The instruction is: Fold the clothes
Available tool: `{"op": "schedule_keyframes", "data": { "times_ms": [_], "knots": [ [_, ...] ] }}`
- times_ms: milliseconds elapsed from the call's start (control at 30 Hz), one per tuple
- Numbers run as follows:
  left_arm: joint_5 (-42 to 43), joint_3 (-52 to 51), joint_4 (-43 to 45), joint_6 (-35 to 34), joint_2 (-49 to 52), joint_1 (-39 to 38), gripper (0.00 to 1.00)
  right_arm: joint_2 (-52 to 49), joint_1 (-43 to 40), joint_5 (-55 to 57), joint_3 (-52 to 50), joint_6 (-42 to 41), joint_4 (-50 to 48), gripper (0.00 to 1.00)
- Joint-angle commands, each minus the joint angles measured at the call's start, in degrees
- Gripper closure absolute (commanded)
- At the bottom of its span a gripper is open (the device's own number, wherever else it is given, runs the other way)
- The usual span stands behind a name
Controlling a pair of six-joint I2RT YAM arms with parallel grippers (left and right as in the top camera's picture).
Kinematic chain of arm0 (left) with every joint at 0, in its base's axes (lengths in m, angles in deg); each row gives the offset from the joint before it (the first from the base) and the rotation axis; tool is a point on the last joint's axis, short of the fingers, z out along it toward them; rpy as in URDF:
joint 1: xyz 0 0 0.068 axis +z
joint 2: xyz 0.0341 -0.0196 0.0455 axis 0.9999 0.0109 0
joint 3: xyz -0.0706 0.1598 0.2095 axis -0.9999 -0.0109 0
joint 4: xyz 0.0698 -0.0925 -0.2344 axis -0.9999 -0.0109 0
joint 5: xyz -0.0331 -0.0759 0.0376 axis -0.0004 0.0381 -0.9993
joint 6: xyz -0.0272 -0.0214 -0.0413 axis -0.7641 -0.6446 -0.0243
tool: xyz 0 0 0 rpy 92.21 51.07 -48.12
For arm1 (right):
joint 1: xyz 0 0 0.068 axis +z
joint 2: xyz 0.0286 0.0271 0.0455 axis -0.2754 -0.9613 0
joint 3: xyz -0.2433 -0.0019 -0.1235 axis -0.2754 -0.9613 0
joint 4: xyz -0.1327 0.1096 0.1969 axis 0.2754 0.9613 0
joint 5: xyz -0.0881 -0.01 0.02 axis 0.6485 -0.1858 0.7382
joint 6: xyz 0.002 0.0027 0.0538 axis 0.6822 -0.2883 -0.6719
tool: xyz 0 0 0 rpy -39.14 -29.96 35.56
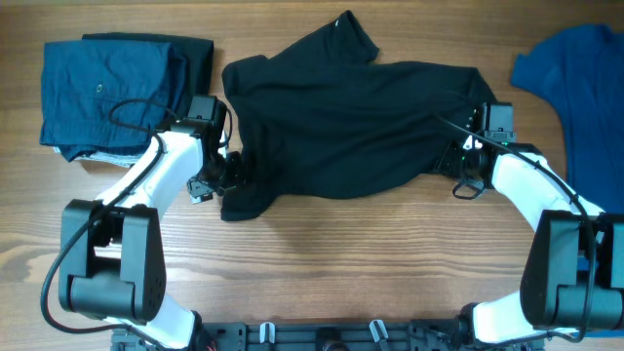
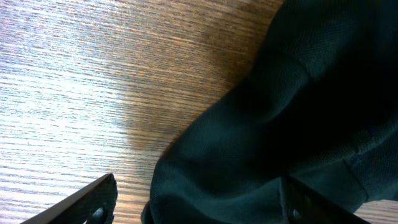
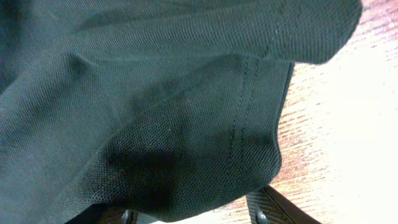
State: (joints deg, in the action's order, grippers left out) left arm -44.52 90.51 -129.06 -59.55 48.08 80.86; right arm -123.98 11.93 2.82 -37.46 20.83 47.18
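— Where is the black collared shirt (image 1: 351,112)?
— Crumpled across the wooden table (image 1: 322,263). A folded navy garment (image 1: 107,93) lies to its left, and a bright blue garment (image 1: 580,88) to its right.
— And the grippers?
— The left gripper (image 1: 232,174) sits at the shirt's lower left corner, released, its fingers (image 2: 93,202) wide apart with cloth between them. The right gripper (image 1: 460,161) is at the shirt's right sleeve hem. It is partly open.

No text can be read anywhere; a tiny white mark (image 1: 348,14) on the folded navy garment is illegible
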Motion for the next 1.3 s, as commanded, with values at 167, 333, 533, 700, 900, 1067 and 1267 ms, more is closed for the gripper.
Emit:
{"op": "schedule_keyframes", "data": {
  "times_ms": [167, 333, 533, 700, 900, 1067, 1267],
  "knots": [
    [0.7, -0.4, 0.2, 0.5, 0.4, 0.4, 0.17, -4.2, 0.0, -1.2, -0.5, 3.4, -2.3, 0.43],
    [0.7, -0.4, -0.1, 0.5, 0.4, 0.4, 0.17, -6.7, 0.1, -1.5, -0.5, 4.1, -2.6, 0.47],
    [0.7, -0.4, -0.3, 0.5, 0.4, 0.4, 0.17, -6.9, 0.1, -1.6, -0.5, 4.2, -1.4, 0.58],
    [0.7, -0.4, -0.3, 0.5, 0.4, 0.4, 0.17, -6.9, 0.1, -1.6, -0.3, 5.6, 1.2, 0.5],
    [0.7, -0.4, -0.2, 0.5, 0.4, 0.4, 0.17, -6.9, 0.1, -3.1, 0.0, 5.6, 6.8, 0.43],
    [0.7, -0.4, 0.4, 0.5, 0.4, 0.4, 0.17, -6.9, 0.1, -3.3, 0.0, 6.5, 6.2, 0.43],
    [0.7, -0.4, 0.4, 0.5, 0.4, 0.4, 0.17, -6.9, 0.1, -4.2, 0.0, 7.1, 5.3, 0.48]
  ]
}}
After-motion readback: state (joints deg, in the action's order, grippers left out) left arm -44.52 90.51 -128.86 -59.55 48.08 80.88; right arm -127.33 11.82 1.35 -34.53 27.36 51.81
